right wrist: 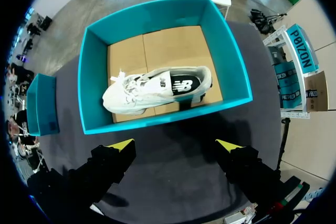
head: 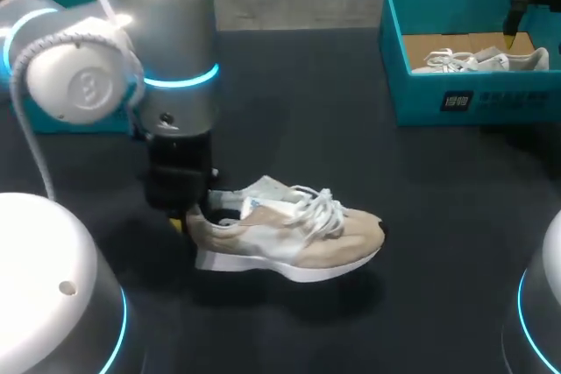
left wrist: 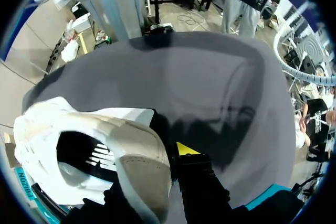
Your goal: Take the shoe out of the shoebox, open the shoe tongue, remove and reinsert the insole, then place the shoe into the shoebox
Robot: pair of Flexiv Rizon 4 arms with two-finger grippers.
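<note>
Left tool (left wrist: 155, 171) clamped on heel of beige shoe (head: 289, 234), sole clear of surface (head: 351, 111). Right tool (right wrist: 176, 148) wide open, empty, above shoebox (right wrist: 157, 121) holding white shoe (right wrist: 152, 90).

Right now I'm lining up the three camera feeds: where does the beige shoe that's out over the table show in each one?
Head view: the beige shoe is held above mid-table, its heel at the left tool.
Left wrist view: its heel and opening fill the near part, right against that tool.
Right wrist view: not to be made out.
Shared landmark: the black table, seen in all three.
</note>
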